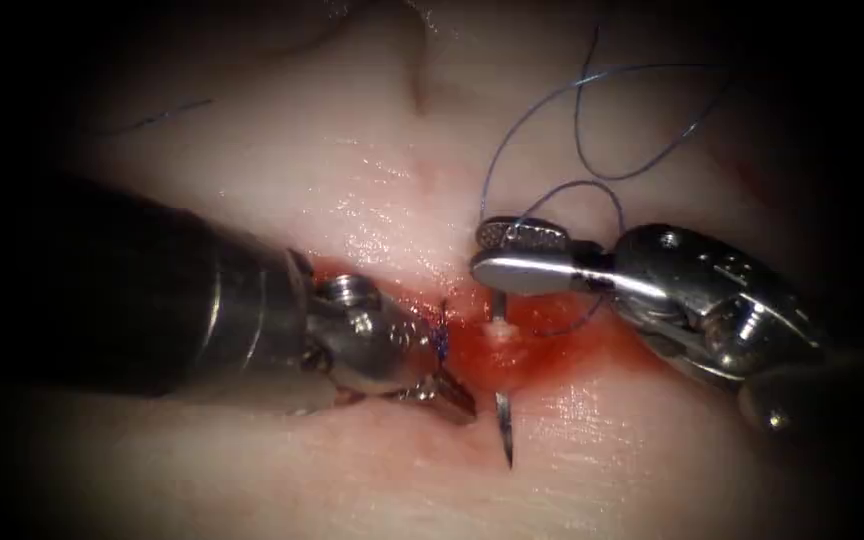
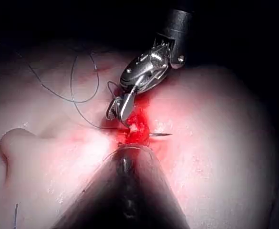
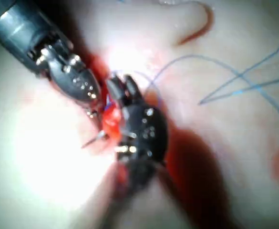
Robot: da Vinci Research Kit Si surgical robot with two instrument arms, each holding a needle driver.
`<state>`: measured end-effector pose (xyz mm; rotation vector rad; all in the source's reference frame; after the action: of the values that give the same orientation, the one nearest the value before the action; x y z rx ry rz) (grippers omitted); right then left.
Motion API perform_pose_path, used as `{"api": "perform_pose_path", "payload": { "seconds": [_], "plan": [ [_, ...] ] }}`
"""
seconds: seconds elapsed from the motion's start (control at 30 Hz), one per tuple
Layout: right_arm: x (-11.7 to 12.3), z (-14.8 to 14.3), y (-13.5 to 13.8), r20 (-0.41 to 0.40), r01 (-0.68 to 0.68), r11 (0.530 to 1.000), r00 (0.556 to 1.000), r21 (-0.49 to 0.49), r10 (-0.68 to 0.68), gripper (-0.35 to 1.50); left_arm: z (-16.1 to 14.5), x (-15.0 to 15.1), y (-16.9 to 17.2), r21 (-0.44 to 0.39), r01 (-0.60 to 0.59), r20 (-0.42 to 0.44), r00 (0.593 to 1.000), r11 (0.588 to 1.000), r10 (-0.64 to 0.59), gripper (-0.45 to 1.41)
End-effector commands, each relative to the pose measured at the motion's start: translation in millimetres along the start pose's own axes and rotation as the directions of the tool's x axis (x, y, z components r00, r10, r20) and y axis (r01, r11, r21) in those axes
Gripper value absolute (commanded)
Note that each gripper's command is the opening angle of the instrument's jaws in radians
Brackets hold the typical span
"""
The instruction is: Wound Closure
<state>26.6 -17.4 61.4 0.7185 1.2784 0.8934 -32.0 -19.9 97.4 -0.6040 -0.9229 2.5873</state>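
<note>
The tissue [image 1: 282, 180] was a broad, pale, glistening slab, soft and rounded at its folds, with the cut [image 1: 512, 345] opened across its middle and wet with red fluid [image 1: 572, 350]. All places below are given from the cut.

The left arm's tool [image 1: 442, 392] came in from the left of the cut on a thick dark shaft ending in bright, knuckled steel. Its jaws lay low against the left lip, apparently clenched on tissue or thread there; the frames did not settle which. The right arm's tool [image 1: 517, 255] stood just above the cut, its flat, polished, ridged jaws clenched on the upper part of the needle [image 1: 503, 435].

The needle was thin, hard, curved steel. It ran down from those jaws through the cut, and its sharp tip stood free of the tissue just below the cut.

The thread [image 1: 592, 120] was fine and blue, looping loosely above and to the right of the cut.

Risks, as judged:
- The soft lip could tear if the needle were levered against its curve.
- The needle could twist in the ridged jaws, since the grip sat far from the tip.
- The slack loops could snag on the right tool.
- The bare tip lay near the left tool and could be blunted by contact.
</note>
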Motion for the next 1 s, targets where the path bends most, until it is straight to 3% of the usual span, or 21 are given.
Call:
{"api": "perform_pose_path", "payload": {
  "seconds": [0.03,0.43,0.7,0.73,0.77,0.87,0.93,1.0],
  "plan": [
    [-1.0,0.4,-0.2,0.019,-0.027,1.0,0.999,0.002,0.026,-0.35,1.0,0.0,0.2,-0.003,0.0,0.001,1.0,1.0,0.0,-0.22],
    [-5.9,1.0,0.7,0.107,-0.149,0.989,0.983,0.009,0.147,-0.35,0.8,0.0,0.5,-0.005,0.001,0.0,1.0,1.0,-0.001,-0.22],
    [-6.7,1.2,-0.3,0.117,-0.189,0.981,0.976,0.044,0.183,-0.35,0.2,0.4,0.9,0.0,0.004,-0.003,1.0,1.0,-0.004,-0.22],
    [-6.6,1.2,-0.3,0.112,-0.19,0.981,0.977,0.047,0.184,-0.2,0.0,0.5,1.0,-0.002,0.004,-0.003,1.0,1.0,-0.004,-0.22],
    [-6.4,1.1,-0.3,0.102,-0.19,0.981,0.977,0.04,0.185,0.17,-0.1,0.6,1.1,0.002,0.005,-0.005,1.0,1.0,-0.005,-0.22],
    [-5.5,0.7,0.0,0.072,-0.112,0.994,0.991,0.012,0.11,0.89,-0.6,0.8,1.2,0.016,-0.034,-0.008,0.999,0.999,0.035,-0.2],
    [-5.2,0.3,0.2,0.063,-0.072,0.997,0.995,0.002,0.071,1.13,-0.9,1.0,1.5,0.025,-0.057,-0.021,0.998,0.998,0.058,-0.18],
    [-5.2,-0.3,0.2,0.061,-0.035,0.999,0.998,0.0,0.035,1.18,-1.3,1.2,1.8,0.033,-0.073,-0.035,0.997,0.997,0.074,-0.13]
  ]
}}
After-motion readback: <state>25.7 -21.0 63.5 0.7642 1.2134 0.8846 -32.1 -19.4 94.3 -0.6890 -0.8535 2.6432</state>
